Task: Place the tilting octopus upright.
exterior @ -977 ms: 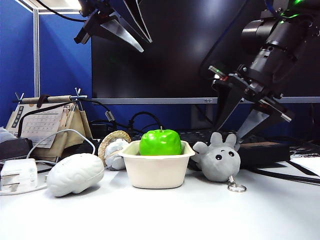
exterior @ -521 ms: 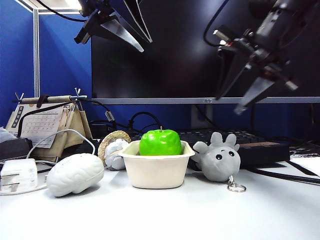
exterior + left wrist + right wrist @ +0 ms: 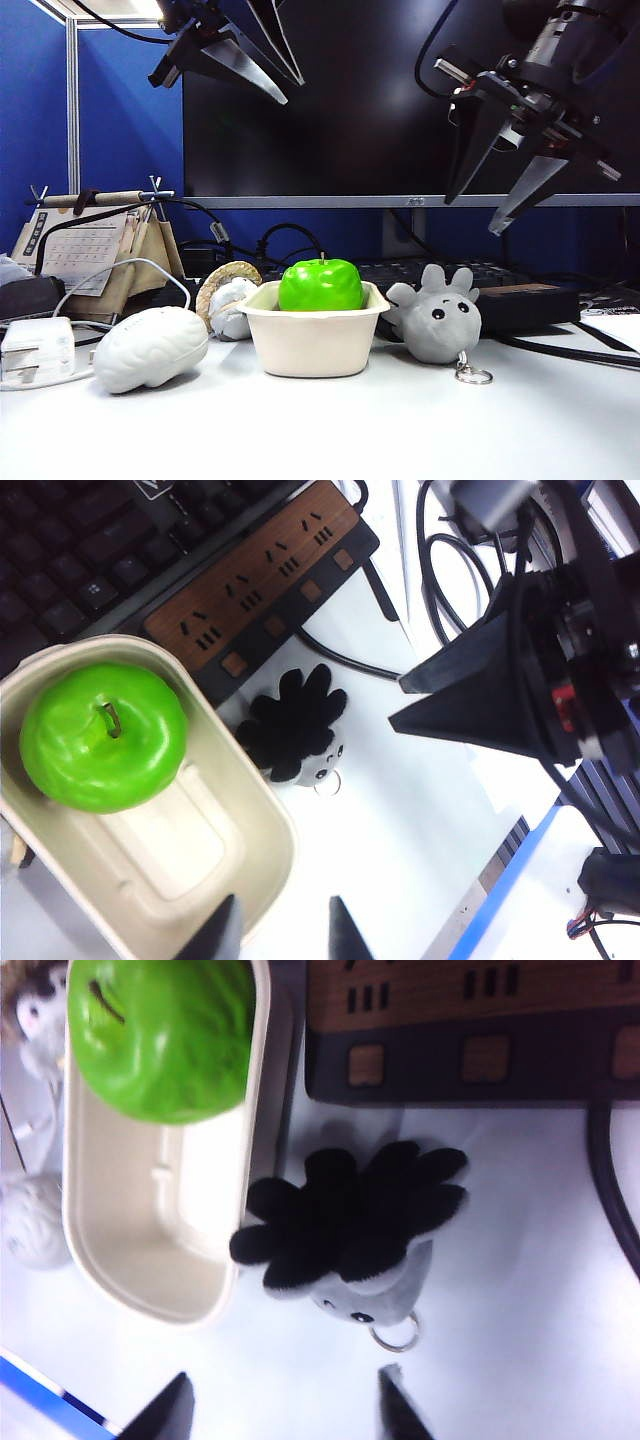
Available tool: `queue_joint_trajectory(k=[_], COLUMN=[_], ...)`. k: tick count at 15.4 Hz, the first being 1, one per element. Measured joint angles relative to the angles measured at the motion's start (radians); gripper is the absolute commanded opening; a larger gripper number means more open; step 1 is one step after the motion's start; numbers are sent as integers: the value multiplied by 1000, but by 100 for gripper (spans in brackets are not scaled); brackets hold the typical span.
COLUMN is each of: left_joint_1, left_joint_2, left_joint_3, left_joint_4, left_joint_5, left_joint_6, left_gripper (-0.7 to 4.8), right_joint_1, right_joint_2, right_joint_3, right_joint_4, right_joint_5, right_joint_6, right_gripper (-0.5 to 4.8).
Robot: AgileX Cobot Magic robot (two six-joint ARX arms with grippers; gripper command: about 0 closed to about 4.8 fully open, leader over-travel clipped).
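You see the octopus (image 3: 436, 318) on the table (image 3: 400, 420), touching the tub (image 3: 312, 340), apparently tentacles uppermost. The right gripper (image 3: 500, 190) hangs above it, jaws spread, empty. The left gripper (image 3: 262, 60) is raised high, also open.

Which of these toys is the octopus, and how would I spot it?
Find the cream tub holding the green apple mid-table. The octopus sits against its right side, under the open right gripper. Unlike the white brain toy on the tub's left, it is grey with bead eyes and a keyring.
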Motion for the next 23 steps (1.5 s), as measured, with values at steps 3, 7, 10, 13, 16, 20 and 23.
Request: queue_joint_trajectory(k=[3, 7, 10, 13, 16, 20, 23], left_joint_1=[0, 0, 0, 0, 0, 0, 0], left_joint_2=[0, 0, 0, 0, 0, 0, 0], left_joint_3=[0, 0, 0, 0, 0, 0, 0], left_joint_4=[0, 0, 0, 0, 0, 0, 0], left_joint_5=[0, 0, 0, 0, 0, 0, 0], left_joint_6=[0, 0, 0, 0, 3, 3, 3], left_gripper=[121, 121, 122, 121, 121, 121, 121], right_joint_1=[0, 0, 0, 0, 0, 0, 0], right_joint_2=[44, 129, 151, 154, 155, 155, 158], right_joint_3=[0, -2, -1, -1, -1, -1, -1], right_joint_4=[6, 41, 93, 117, 116, 114, 84], right_joint_5=[0, -1, -1, -1, -1, -1, -2], right_joint_6=[80, 171, 195, 215, 220, 224, 227], right_gripper=[235, 235, 234, 234, 234, 234, 234])
